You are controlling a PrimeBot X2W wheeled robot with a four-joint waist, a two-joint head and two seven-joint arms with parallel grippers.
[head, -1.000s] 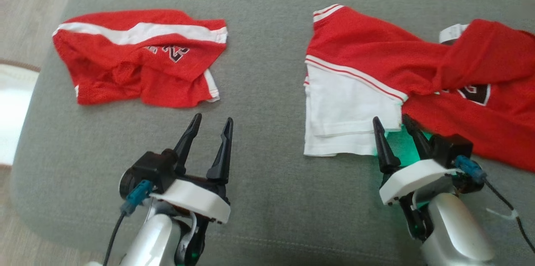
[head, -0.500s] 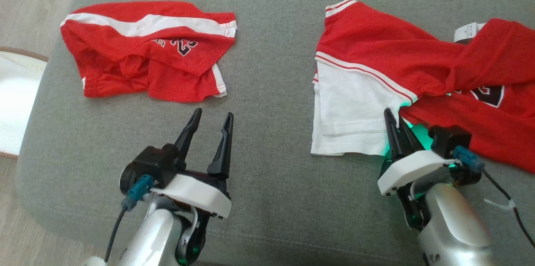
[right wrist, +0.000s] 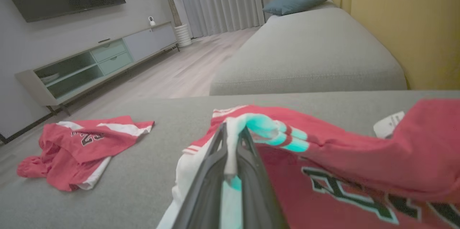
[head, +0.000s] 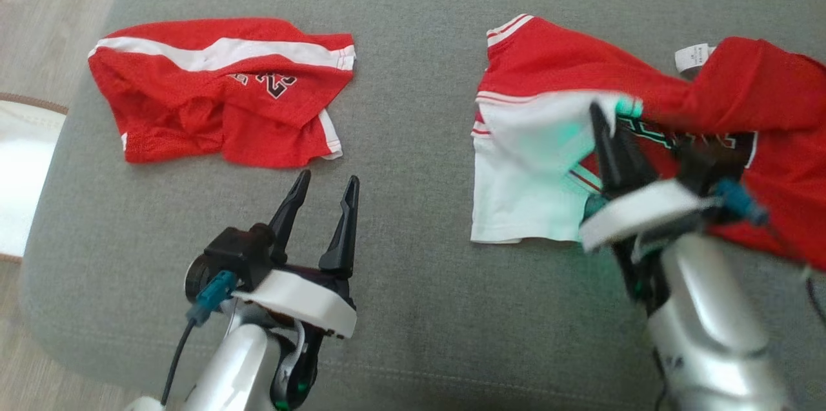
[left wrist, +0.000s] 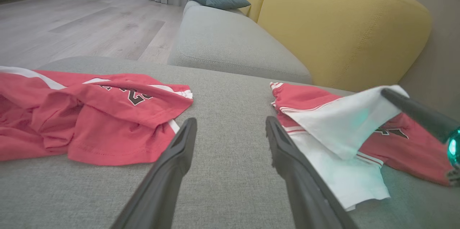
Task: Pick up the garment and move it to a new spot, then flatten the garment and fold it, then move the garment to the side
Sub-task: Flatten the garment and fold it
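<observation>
Two garments are lying on the grey cushion (head: 413,108), well apart from each other. One is a crumpled pair of red shorts (head: 219,95) with a white stripe, sitting towards the cushion's far left corner. The other is a red-and-white jersey (head: 548,62), spreading along the right side and reaching the right edge.

Two arms are reaching in from the near edge. The right gripper (head: 597,111) is angling forward over the jersey with its fingers pressed together, pinching a white fold of the cloth. It is holding that fold raised above the rest of the jersey, which is resting on the cushion. The left gripper (head: 328,179) is hovering over bare cushion near the shorts, left of the middle. Its fingers are standing spread apart, pointing towards the far edge and holding nothing.
</observation>
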